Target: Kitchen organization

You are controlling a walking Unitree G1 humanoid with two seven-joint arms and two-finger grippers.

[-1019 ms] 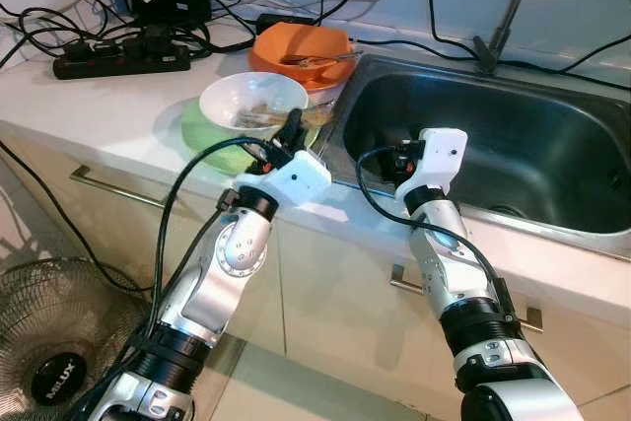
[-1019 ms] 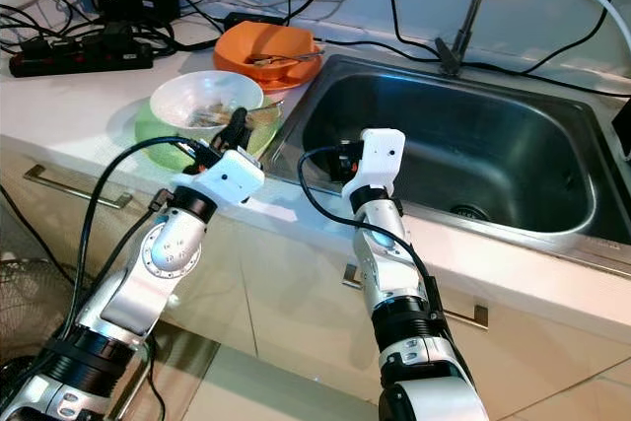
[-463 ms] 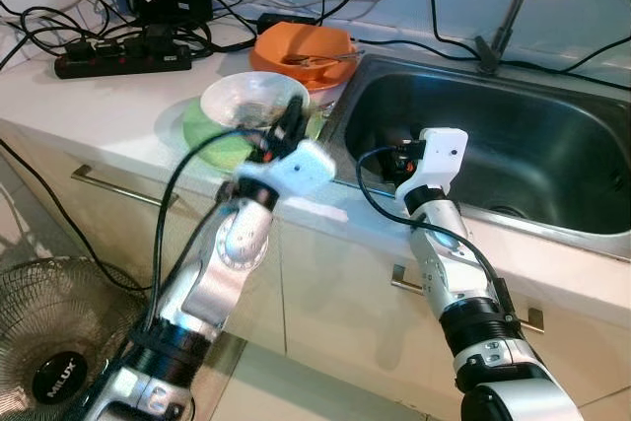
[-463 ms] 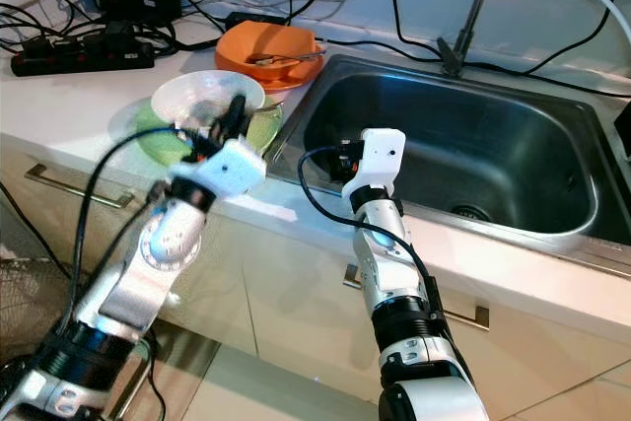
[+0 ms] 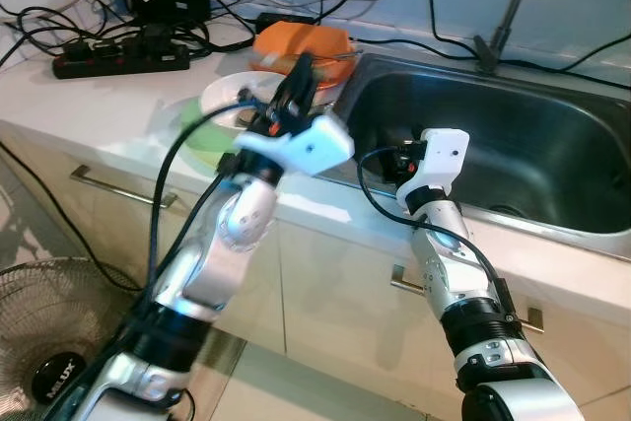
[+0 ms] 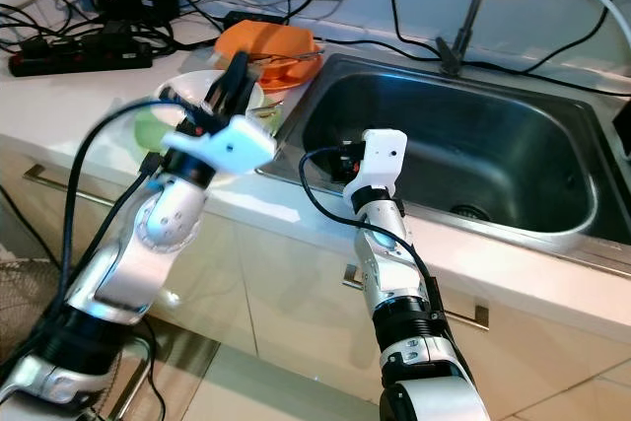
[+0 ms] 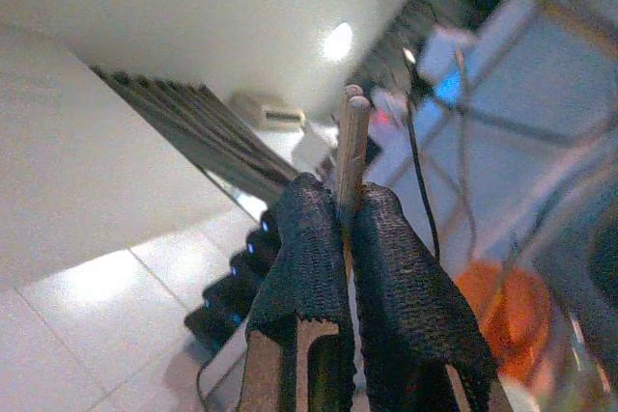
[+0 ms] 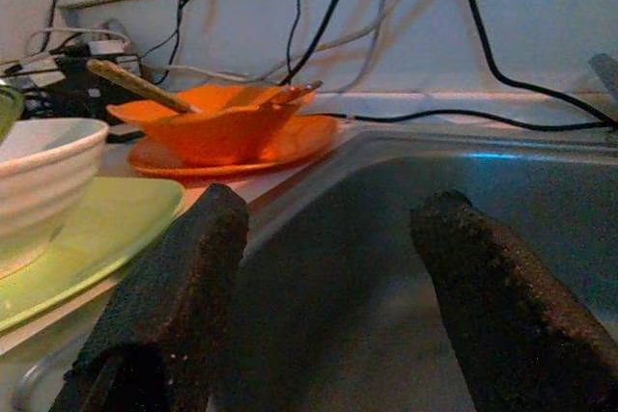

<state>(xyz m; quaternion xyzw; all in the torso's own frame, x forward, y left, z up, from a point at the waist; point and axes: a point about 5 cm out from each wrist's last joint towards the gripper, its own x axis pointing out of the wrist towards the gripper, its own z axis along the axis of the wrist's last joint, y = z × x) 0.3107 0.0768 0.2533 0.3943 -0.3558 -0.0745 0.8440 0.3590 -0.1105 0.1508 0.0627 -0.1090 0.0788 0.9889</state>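
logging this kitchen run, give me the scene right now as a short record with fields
setting: kitchen counter with a steel sink
left gripper: raised above the white bowl, shut on chopsticks
right gripper: open, low at the sink's near edge, holding nothing
white bowl: sits on a green plate
orange bowl: on an orange plate, beside the sink, utensils lying in it
clutter: power strip and cables at the back of the counter
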